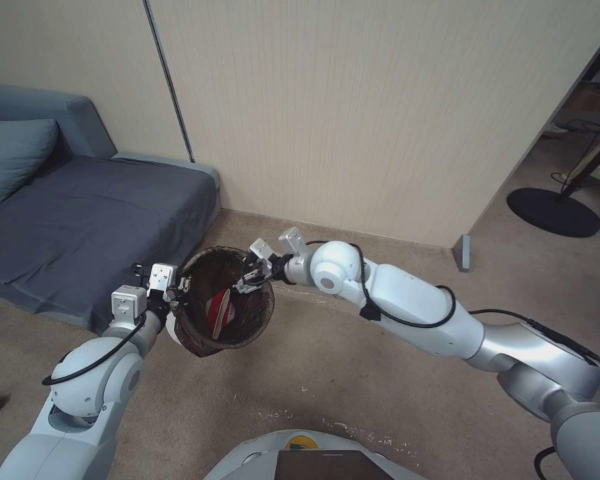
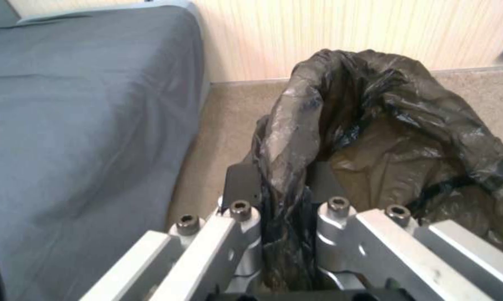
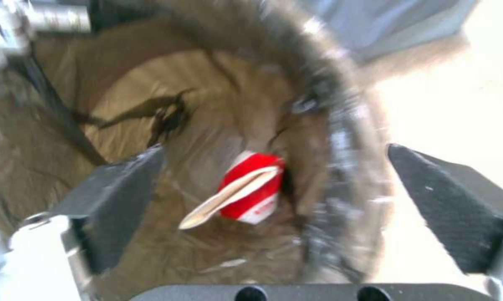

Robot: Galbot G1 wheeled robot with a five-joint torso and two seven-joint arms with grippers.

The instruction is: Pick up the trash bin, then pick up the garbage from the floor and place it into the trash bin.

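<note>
The left gripper (image 1: 177, 288) is clamped on the near rim of the bin (image 1: 200, 340), pinching the dark liner (image 2: 296, 138) between its fingers and holding the bin off the carpet (image 1: 327, 360). The right gripper (image 1: 252, 275) hangs over the far rim, jaws wide and empty. A red packet (image 3: 250, 193) lies inside; behind stands a grey sofa (image 1: 80, 220).

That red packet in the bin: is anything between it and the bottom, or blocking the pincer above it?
Nothing visible does. The red packet lies loose inside the trash bin, against the liner. The right pincer hangs open over the rim, holding nothing. The left pincer is shut on the liner-covered rim, holding the bin up.
</note>
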